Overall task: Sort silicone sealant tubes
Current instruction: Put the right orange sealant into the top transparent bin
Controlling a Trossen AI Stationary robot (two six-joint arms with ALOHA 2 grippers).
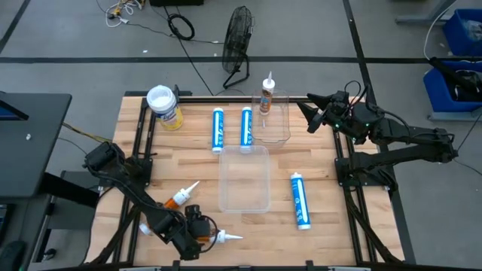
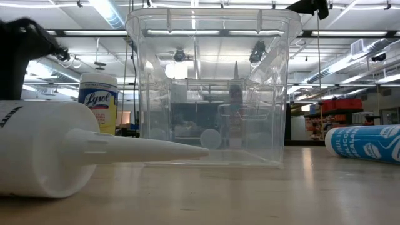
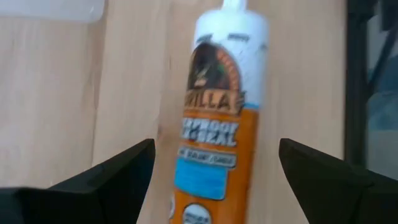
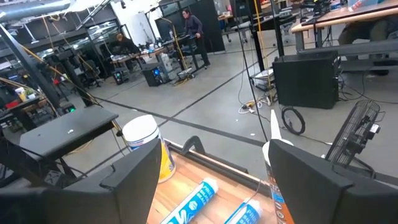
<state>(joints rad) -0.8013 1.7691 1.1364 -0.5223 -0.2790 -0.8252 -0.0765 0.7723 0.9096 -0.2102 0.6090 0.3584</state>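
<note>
Sorting barely begun: one orange sealant tube [image 1: 266, 96] stands in the far clear bin [image 1: 282, 134]; the near bin [image 1: 244, 203] holds nothing. Three blue tubes [image 1: 300, 200] and two orange tubes [image 1: 181, 196] lie on the tabletop [image 1: 324, 173]. Left hand [image 1: 197, 226] spread wide over an orange tube; right hand [image 1: 315, 114] wide, holding nothing, beside the far bin

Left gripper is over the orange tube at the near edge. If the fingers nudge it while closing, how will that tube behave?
The orange sealant tube is a round cartridge lying flat on the bare wood table, so it will probably roll if nudged sideways. Its glossy label looks somewhat slippery. It seems stiff, so the open left gripper, straddling it, should hold it without crushing.
</note>
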